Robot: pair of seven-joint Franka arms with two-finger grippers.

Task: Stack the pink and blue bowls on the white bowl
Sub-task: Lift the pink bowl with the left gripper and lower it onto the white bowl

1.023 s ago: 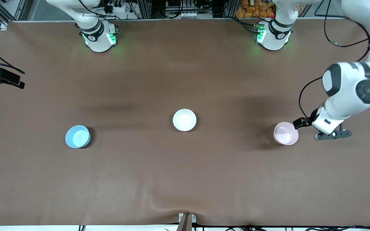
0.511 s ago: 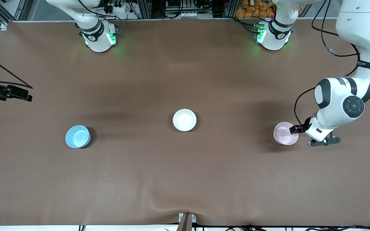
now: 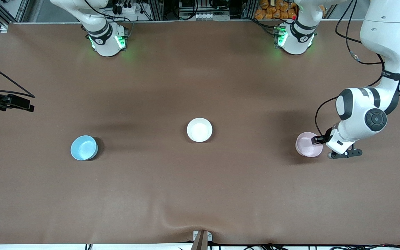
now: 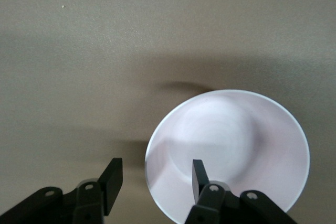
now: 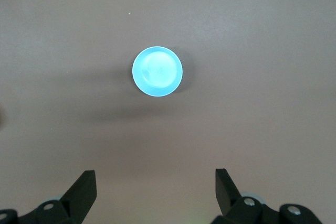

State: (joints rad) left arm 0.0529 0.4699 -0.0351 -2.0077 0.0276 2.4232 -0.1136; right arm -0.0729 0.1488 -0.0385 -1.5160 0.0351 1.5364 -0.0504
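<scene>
The pale pink bowl (image 3: 307, 146) sits upright toward the left arm's end of the table. My left gripper (image 3: 319, 141) is open and low at its rim. In the left wrist view the gripper (image 4: 156, 170) straddles the pink bowl's (image 4: 236, 140) rim, with one finger inside and one outside. The white bowl (image 3: 199, 130) sits at the table's middle. The sky blue bowl (image 3: 84, 148) sits toward the right arm's end. My right gripper (image 3: 21, 103) hangs open high over that end of the table. In the right wrist view the gripper (image 5: 154, 190) is empty, with the blue bowl (image 5: 157, 71) well ahead of it.
All three bowls stand apart in a rough row on the brown table mat (image 3: 200, 194). The two arm bases (image 3: 107, 40) stand along the table edge farthest from the front camera. A small bracket (image 3: 201, 239) sits at the nearest edge.
My left gripper has come down and moved in toward the pink bowl, and now straddles its rim. My right gripper has come down a little over the table's end. The bowls have not moved.
</scene>
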